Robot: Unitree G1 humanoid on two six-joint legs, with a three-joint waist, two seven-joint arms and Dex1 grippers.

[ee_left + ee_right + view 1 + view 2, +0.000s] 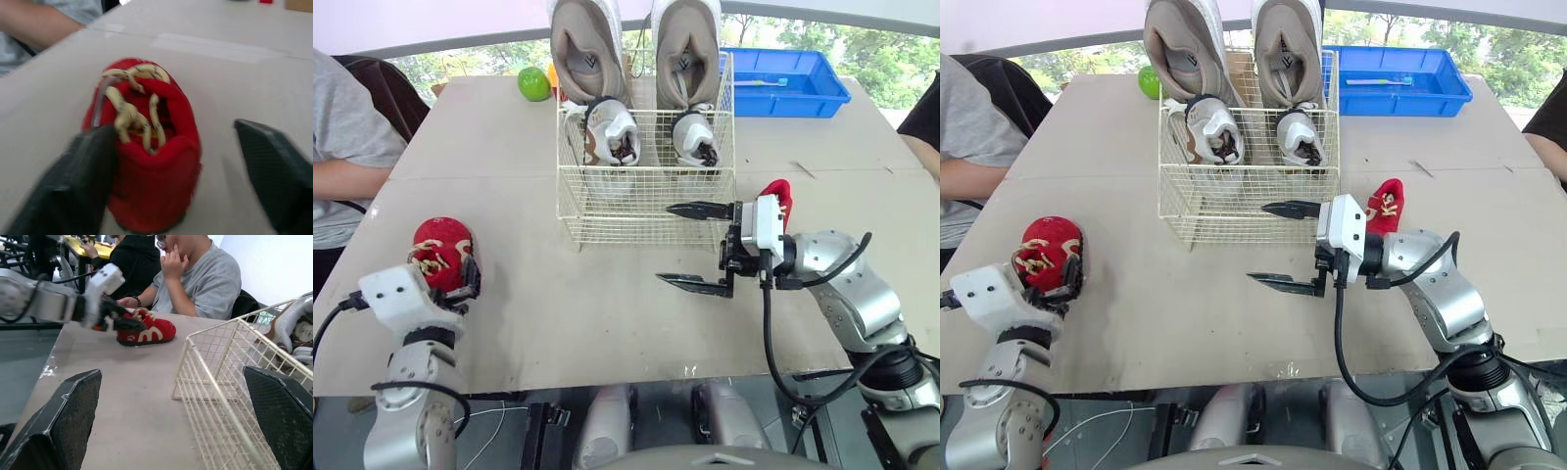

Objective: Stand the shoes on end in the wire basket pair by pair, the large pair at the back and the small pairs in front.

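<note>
Your left gripper (171, 136) sits low at the near left of the table (587, 313), right on a small red shoe (440, 250) with cream laces. Its fingers are spread apart, one on each side of the shoe's heel end. One finger looks to be touching the shoe's side while the other stands clear of it, though the wrist view is too smeared there to be sure of contact. The shoe lies flat on its sole on the table, well apart from the wire basket (636, 211).

On the other side, your right gripper (664, 243) hovers just in front of the basket's front wall. Its two black fingers gape wide and there is nothing between them. The second red shoe (1386, 206) lies on the table just behind that wrist, off the basket's right front corner.

In the basket, the large grey pair (588, 49) stands on end along the back, soles rising well above the rim. The small white pair (612, 132) stands on end just in front of them, one shoe before each big one.

Beyond the basket you have a green fruit (533, 83) at the back left and a blue tray (788, 83) at the back right. A person (342, 147) in a grey shirt sits at the table's left edge with a forearm resting there.
</note>
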